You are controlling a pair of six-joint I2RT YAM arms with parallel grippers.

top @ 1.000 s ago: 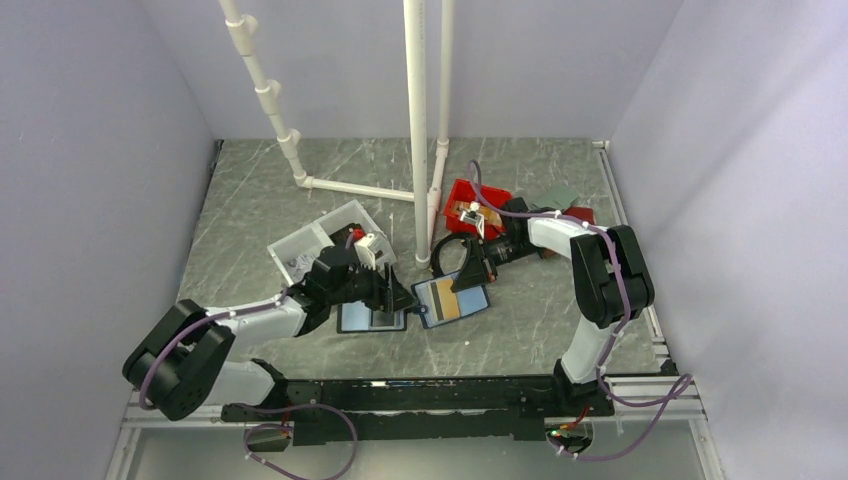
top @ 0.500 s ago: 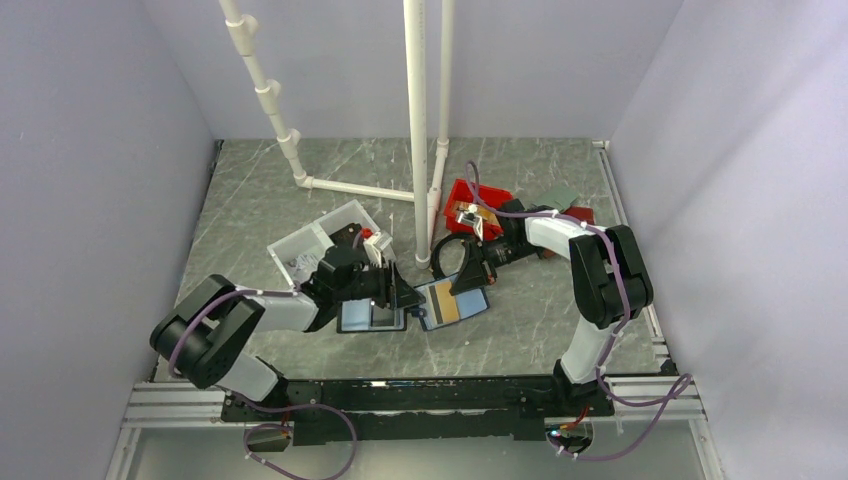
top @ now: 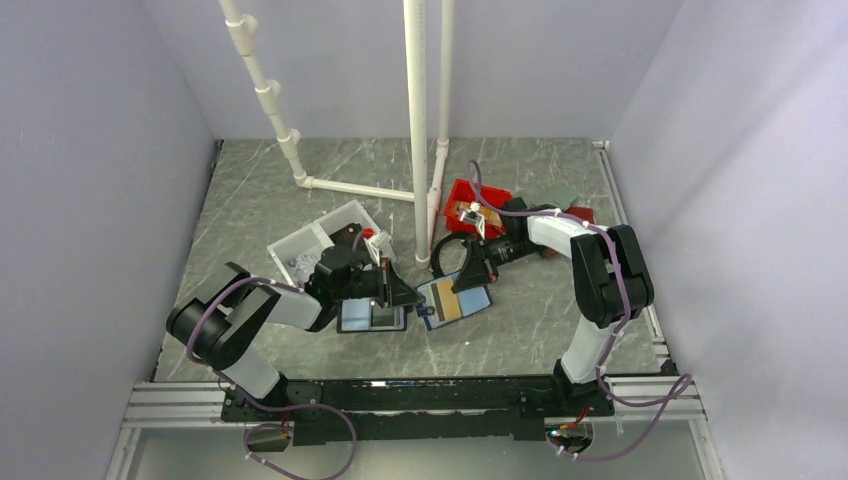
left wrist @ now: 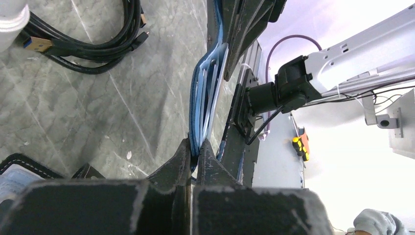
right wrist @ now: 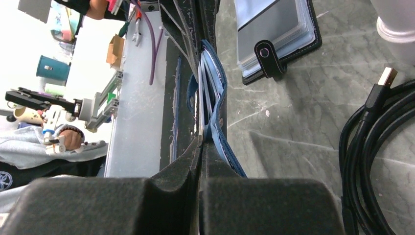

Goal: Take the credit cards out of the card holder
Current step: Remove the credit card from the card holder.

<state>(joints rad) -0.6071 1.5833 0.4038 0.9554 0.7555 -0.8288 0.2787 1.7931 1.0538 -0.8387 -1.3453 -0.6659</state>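
The navy-blue card holder (top: 452,302) lies open near the table's middle, held between both grippers. A gold-orange credit card (top: 460,306) with a black stripe shows in it. My left gripper (top: 410,298) is shut on the holder's left edge. In the left wrist view its jaws (left wrist: 197,147) pinch the light-blue layers of the card holder (left wrist: 208,88). My right gripper (top: 466,284) is shut on the holder's back edge. In the right wrist view its jaws (right wrist: 201,142) clamp the holder's inner leaves (right wrist: 211,93), and the navy cover hangs beside one finger.
A black-edged folio (top: 372,317) with a snap tab lies just left of the holder, under my left gripper. A coil of black cable (top: 448,250) sits behind it by the white pipe stand (top: 417,150). A white bin (top: 320,245) stands back left, a red bin (top: 478,205) back right.
My left gripper has closed onto the card holder's left edge, and the left arm's elbow has swung rightwards. The right arm and its grip are unchanged.
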